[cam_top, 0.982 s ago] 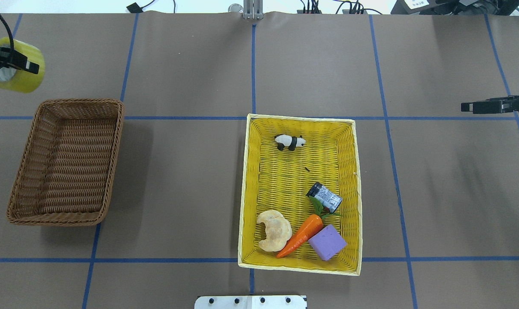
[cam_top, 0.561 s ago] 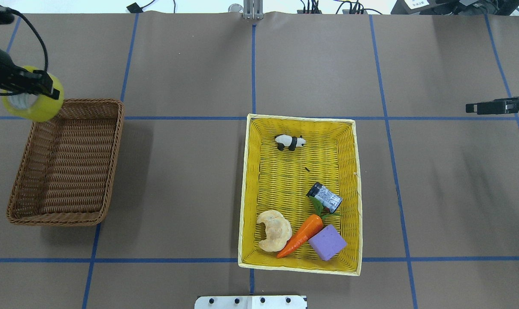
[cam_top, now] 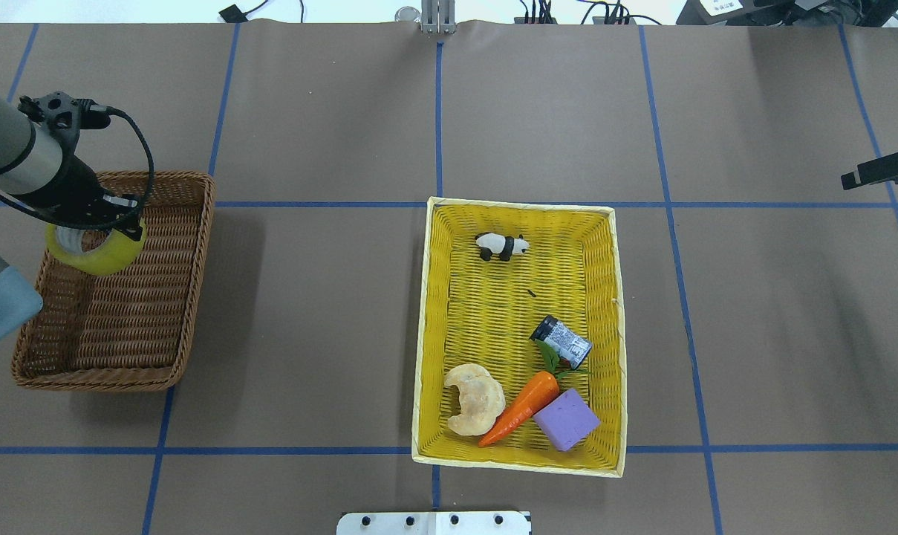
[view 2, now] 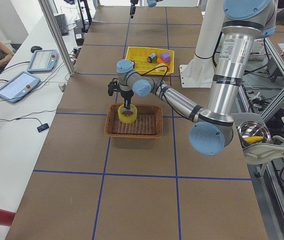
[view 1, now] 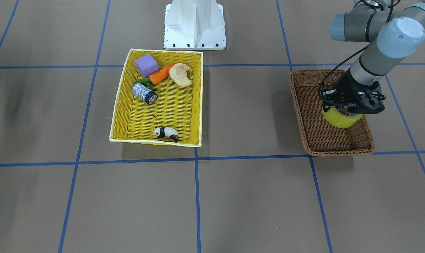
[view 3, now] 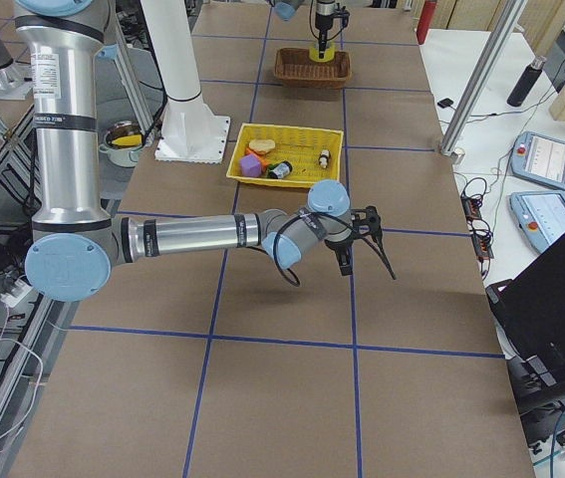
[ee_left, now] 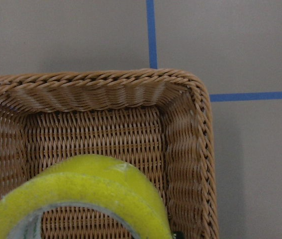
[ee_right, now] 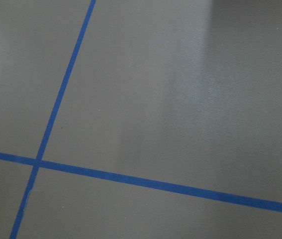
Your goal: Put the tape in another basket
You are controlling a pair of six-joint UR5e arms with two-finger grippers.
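The yellow tape roll (cam_top: 96,251) hangs in my left gripper (cam_top: 114,223), which is shut on it, over the far end of the dark brown wicker basket (cam_top: 196,245). In the front-facing view the tape (view 1: 340,120) sits just under the gripper (view 1: 353,108), low inside the basket (view 1: 298,105). I cannot tell whether it touches the floor. The left wrist view shows the tape (ee_left: 96,189) above the basket's corner (ee_left: 106,89). My right gripper (cam_top: 851,179) is open and empty at the table's far right edge.
A bright yellow basket (cam_top: 430,334) in the middle holds a panda figure (cam_top: 500,246), a small jar, a carrot (cam_top: 521,407), a croissant (cam_top: 474,399) and a purple cube (cam_top: 565,420). Blue tape lines cross the brown table.
My left gripper has carried the tape from beyond the brown basket's far left corner to over its far end. My right gripper has drawn back toward the right edge.
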